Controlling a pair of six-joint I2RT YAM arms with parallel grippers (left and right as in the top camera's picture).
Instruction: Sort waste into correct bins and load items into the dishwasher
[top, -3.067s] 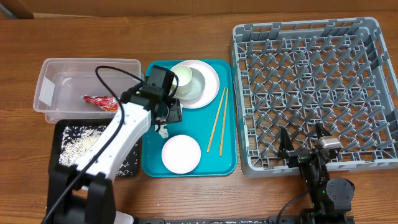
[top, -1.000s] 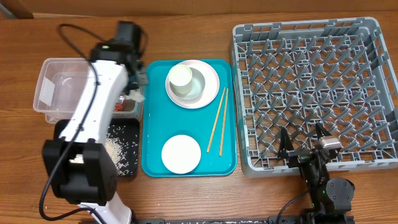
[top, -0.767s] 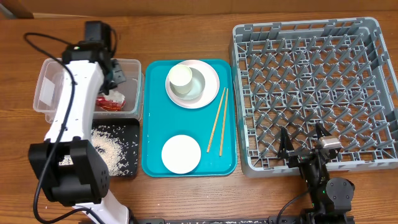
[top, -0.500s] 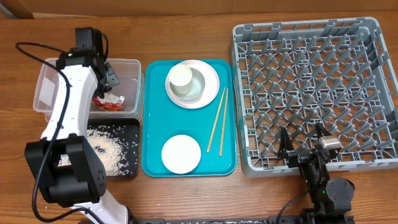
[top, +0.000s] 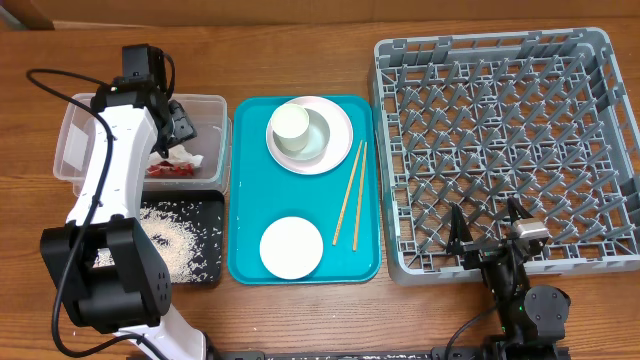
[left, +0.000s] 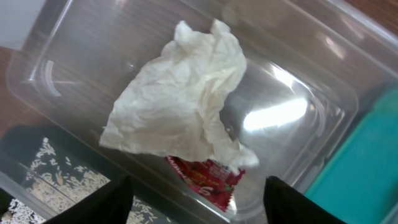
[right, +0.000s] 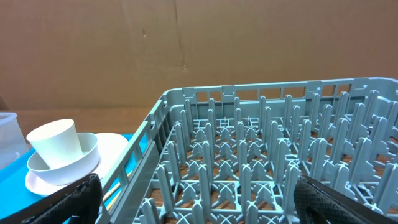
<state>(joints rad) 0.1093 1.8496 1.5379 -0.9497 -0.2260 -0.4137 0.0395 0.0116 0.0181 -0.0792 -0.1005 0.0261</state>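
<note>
Right now the left gripper (top: 178, 122) hangs over the clear tub (top: 72, 140) at the back left of the tabletop (top: 330, 315), and its fingers (left: 96, 202) stand spread apart with nothing between them. Below them, in the left wrist view, the crumpled white napkin (left: 180, 99) lies inside the tub, clear of both fingers. It is draped partly over the red sauce packet (left: 205, 177), whose end pokes out from under its lower edge. Just in front of the tub sits the black tray (top: 222, 250), with loose rice (top: 170, 240) scattered across its floor. A teal tray (top: 245, 180) lies between these two bins and the grey dish rack (top: 500, 150) on the right. At the back of the teal tray the cup (top: 290, 125) leans tilted in the bowl (top: 316, 143), which sits on the large plate (top: 342, 125). The small plate (top: 291, 247) lies near the front, and the chopsticks (top: 350, 193) lie side by side, slanted along the right edge. The right gripper (top: 487, 235) is held up by the front edge of the rack, its fingers wide apart and holding nothing.
</note>
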